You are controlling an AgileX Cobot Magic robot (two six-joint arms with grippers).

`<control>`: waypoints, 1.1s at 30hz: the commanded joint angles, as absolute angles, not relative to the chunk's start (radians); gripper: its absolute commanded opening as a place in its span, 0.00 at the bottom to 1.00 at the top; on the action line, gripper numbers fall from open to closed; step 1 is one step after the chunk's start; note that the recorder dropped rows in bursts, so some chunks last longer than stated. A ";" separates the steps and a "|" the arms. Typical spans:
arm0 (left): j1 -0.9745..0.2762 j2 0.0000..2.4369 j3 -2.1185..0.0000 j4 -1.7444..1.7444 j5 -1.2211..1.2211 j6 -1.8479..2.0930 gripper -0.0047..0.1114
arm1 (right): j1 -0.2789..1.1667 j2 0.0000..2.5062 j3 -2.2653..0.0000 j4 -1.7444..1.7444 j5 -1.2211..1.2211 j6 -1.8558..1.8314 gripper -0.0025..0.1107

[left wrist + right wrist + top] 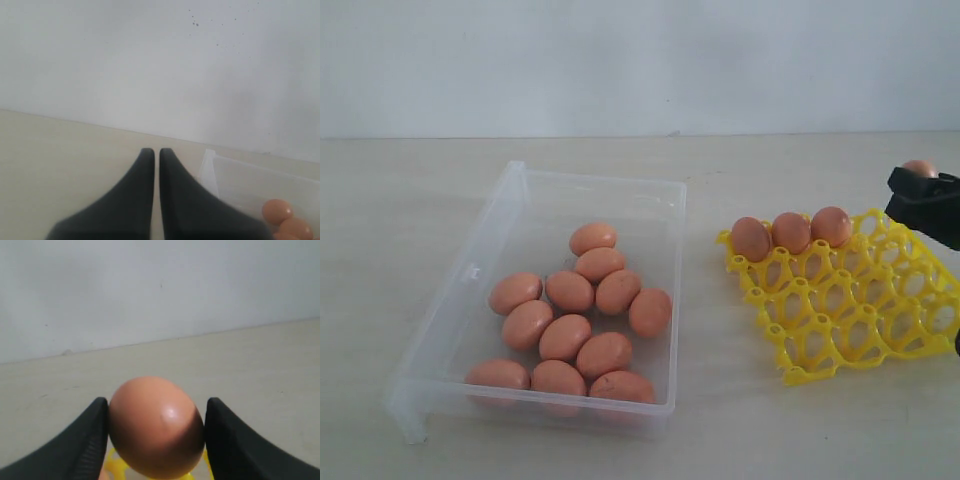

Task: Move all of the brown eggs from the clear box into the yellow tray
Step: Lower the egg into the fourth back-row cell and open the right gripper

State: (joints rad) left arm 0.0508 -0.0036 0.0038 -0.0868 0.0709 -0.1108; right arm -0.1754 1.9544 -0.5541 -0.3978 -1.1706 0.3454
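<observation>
While the right pincer clamps one brown egg, the left pincer is closed.

Seemingly a plain lab bench; pale tabletop against a blank white wall.

The egg in my right claw is smooth with a faint sheen; its fingers look matt black. The box is clear glossy plastic, the tray shiny yellow plastic, the tabletop pale and matt.
</observation>
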 commanded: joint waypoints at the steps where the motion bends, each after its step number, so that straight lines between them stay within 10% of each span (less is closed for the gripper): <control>1: 0.047 0.000 0.000 -0.087 0.069 -0.112 0.07 | -0.181 2.035 -0.645 -0.505 -1.188 0.424 0.02; 33: 0.047 0.000 0.000 -0.087 0.069 -0.112 0.07 | -0.181 2.069 -0.745 -0.672 -0.906 0.618 0.02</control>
